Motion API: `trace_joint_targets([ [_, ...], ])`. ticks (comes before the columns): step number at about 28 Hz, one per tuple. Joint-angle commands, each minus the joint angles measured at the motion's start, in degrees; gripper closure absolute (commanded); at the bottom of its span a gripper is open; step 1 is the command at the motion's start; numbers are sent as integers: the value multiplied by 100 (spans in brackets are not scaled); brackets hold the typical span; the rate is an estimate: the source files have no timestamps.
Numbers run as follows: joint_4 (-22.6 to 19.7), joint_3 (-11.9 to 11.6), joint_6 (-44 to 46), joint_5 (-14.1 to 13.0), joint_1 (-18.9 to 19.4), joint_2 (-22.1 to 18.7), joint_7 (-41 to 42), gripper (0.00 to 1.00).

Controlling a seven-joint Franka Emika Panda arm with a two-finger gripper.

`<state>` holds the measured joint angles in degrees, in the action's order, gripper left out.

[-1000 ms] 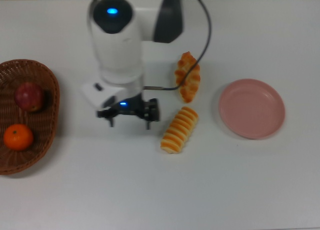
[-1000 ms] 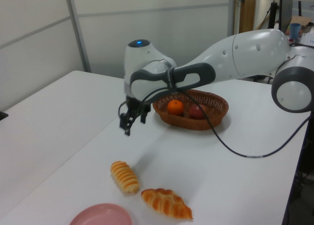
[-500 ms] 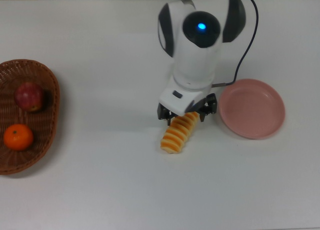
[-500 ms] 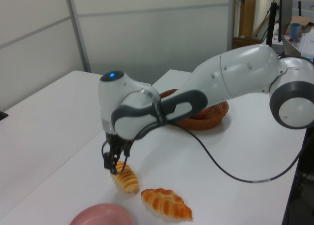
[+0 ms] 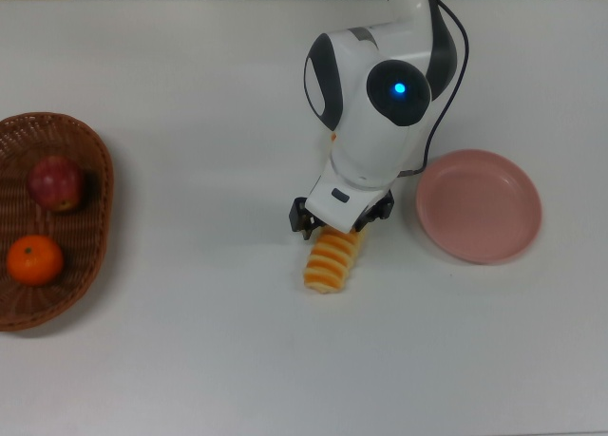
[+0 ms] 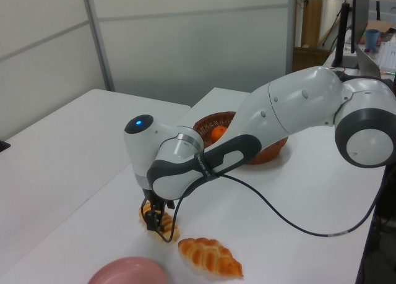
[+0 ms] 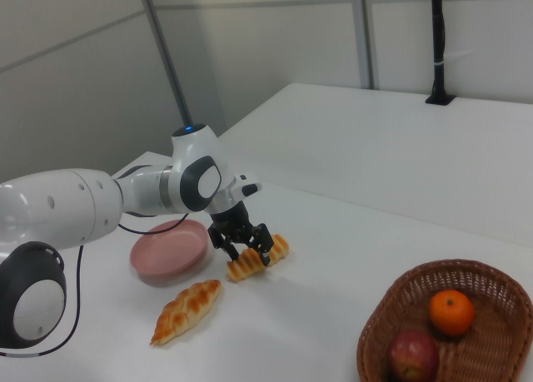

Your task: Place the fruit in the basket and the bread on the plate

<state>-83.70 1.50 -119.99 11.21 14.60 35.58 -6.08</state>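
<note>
Down from its hover came the gripper, fingers spread astride the ribbed loaf on the table, beside the pink plate, not yet clamped.

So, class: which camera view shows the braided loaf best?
The right view: the braided loaf lies whole and unblocked on the table. The left view shows it too, near the bottom edge. In the top view the arm hides it completely.
</note>
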Motion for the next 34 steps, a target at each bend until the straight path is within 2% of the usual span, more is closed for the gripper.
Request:
trace_joint_targets([
  [1, -164, -62, 29, 119, 43, -60, -34, 79],
  [2, -164, -62, 29, 93, 43, -60, -60, 100],
  [3, -164, -62, 37, 75, 43, -69, -60, 100],
  [12, -129, -62, 64, 48, 8, -95, -78, 100],
  [18, -85, -141, 64, -110, -45, -209, -69, 100],
  [24, -6, -141, 55, -250, -334, -403, -60, 100],
  [29, 126, -159, 46, -487, -808, -587, 10, 100],
  [32, 153, -159, 29, -479, -853, -579, 28, 100],
  [33, 161, -159, 29, -409, -853, -561, 54, 98],
  [34, 153, -159, 29, -391, -853, -552, 63, 82],
])
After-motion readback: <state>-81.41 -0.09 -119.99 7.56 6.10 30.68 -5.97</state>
